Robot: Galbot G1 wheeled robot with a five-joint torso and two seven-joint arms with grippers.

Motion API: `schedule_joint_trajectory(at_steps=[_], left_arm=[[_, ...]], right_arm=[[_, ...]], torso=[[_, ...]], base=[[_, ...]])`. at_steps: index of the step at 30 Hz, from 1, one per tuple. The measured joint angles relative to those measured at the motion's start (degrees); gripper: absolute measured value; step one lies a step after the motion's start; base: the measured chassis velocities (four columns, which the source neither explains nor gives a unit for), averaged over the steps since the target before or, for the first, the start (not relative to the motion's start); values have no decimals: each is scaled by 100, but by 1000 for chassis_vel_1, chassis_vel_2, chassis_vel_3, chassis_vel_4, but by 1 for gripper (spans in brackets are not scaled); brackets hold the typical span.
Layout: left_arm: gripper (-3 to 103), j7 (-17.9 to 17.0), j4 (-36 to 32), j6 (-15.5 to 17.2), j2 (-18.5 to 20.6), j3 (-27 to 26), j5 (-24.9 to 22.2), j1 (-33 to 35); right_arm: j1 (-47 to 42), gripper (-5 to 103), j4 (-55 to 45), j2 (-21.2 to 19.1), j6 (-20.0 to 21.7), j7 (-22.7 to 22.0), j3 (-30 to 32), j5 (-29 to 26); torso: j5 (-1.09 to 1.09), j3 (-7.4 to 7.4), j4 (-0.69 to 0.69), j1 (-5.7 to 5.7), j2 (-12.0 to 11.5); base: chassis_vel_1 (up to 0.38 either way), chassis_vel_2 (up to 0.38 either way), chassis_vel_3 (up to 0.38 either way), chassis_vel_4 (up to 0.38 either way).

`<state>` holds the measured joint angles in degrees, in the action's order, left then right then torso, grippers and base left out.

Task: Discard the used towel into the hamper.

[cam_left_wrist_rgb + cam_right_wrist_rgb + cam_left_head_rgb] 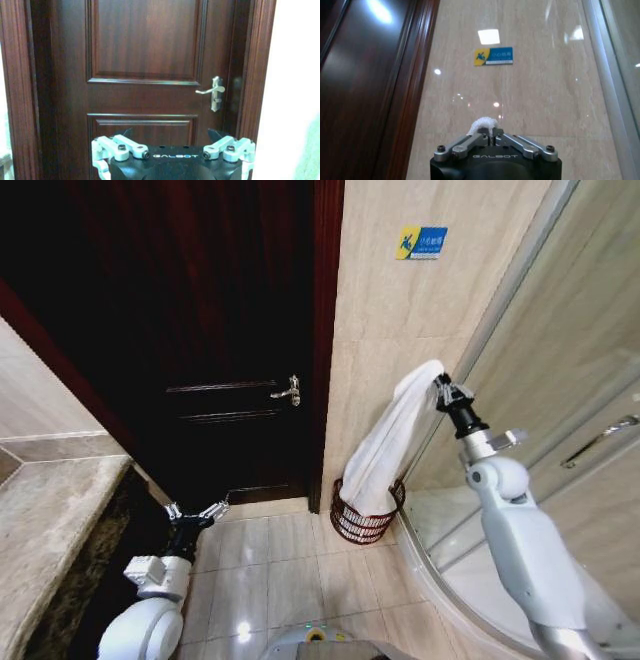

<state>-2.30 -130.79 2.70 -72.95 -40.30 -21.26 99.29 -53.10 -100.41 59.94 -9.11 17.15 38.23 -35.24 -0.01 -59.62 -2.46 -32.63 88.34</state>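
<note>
White terry cloth pokes out between the closed fingers of the right gripper (pixel 440 387), right of centre in the head view; the jaws are pinched tight on the top corner of the towel (pixel 390 442). In the right wrist view the same gripper (pixel 491 135) shows its two fingers pressed together with a tuft of towel (pixel 483 125) standing up just past them. From that pinch the towel hangs down and to the left in a long drape, and its lower end sits inside the hamper (pixel 362 520), which stands on the floor tiles at lower centre, in the corner between the door frame and the beige wall (pixel 385 310). The right arm rises from the lower right of the frame, alongside the curved glass shower screen (pixel 570 370).

Low at the left of the head view the left gripper (pixel 197 513) hangs with its fingers spread wide and nothing between them, pointing at the dark wooden door (pixel 200 330). A silver handle (pixel 288 391) sits on the door's right edge. A blue and yellow sign (pixel 421 242) is stuck high on the wall.
</note>
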Motion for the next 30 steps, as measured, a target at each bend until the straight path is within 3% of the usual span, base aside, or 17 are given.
schedule_joint_trajectory(at_steps=[15,30], left_arm=[[98,0,0,0,0,0,0,0],[98,0,0,0,0,0,0,0]], right_arm=[[981,3,1081,124,-313,-142,-341,180],[615,3,1617,348,-495,-31,-359,298]], torso=[[-1,0,-2,-1,-1],[1,0,0,0,-1]], base=[[0,0,0,0],[0,0,0,0]])
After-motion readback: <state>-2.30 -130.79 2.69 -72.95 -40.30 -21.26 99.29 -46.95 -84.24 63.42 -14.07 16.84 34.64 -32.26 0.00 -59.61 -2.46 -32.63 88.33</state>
